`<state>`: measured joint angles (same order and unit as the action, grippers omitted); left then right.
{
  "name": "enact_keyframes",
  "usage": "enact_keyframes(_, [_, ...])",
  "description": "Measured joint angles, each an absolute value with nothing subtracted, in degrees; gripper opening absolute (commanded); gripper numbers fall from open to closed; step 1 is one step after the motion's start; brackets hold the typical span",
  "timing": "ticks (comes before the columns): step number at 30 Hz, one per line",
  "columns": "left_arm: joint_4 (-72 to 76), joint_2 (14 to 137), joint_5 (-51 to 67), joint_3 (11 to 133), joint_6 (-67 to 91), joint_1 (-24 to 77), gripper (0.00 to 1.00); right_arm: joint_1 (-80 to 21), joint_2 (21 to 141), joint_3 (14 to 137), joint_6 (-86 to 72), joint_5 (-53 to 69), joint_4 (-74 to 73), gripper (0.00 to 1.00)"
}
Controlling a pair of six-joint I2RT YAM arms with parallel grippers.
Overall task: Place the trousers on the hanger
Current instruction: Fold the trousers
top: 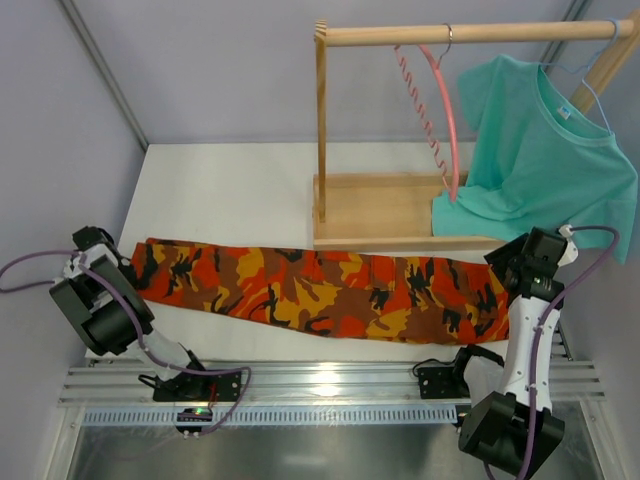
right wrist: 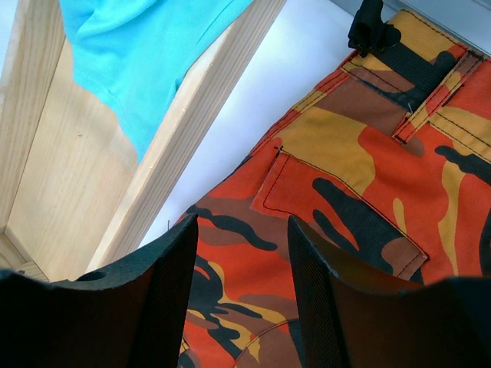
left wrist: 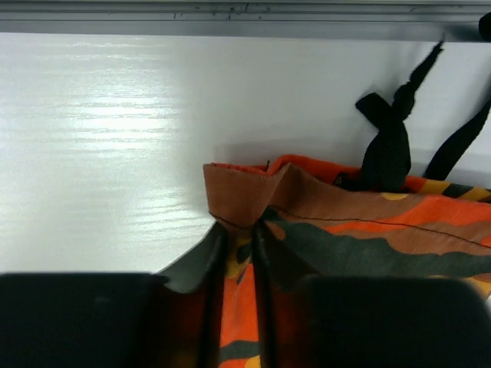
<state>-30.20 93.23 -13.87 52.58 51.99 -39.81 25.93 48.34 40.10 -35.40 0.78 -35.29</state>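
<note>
My left fingers (left wrist: 196,264) are clamped on just a corner hem of the trousers (top: 320,290), which lie flat along the desk's (top: 230,190) near edge. Right fingers (right wrist: 157,284) hover spread above them. With such a thin bite, the cloth could slip out on the lift toward the hanger (top: 452,120) at the back, right of centre.

Bare table (top: 220,190) lies left of the wooden rack (top: 321,130); the T-shirt (top: 545,150) hangs just beside the hanger (top: 456,130).

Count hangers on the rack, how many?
2. A pink hanger hangs bare on the wooden rail, left of the teal T-shirt; a light-blue hanger near the rail's right end carries that shirt. No others visible.
</note>
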Motion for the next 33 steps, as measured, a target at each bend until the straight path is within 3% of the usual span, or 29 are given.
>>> enact_keyframes(1, [-30.1,93.3,-13.8,52.7,51.9,-39.7,0.01,25.9,47.8,40.1,-35.2,0.8,-35.4,0.54])
enact_keyframes(9, [-31.5,93.5,-14.8,55.2,49.8,-36.5,0.00,24.4,41.1,40.2,-32.9,4.3,-36.7,0.54])
enact_keyframes(13, [-32.9,92.1,-17.1,58.9,46.7,-30.0,0.00,21.3,36.5,40.2,-32.1,7.2,-38.0,0.54])
enact_keyframes(19, [-32.4,80.9,-20.9,57.8,44.2,-12.9,0.00,13.3,31.5,40.2,-32.0,9.9,-39.4,0.54])
enact_keyframes(25, [-31.4,63.6,-20.8,46.4,44.6,6.0,0.00,6.7,29.9,38.6,-32.1,11.6,-40.8,0.54])
enact_keyframes(33, [-32.3,54.3,-20.1,37.8,49.9,29.1,0.00,-3.4,32.2,32.6,-33.6,13.5,-41.4,0.55])
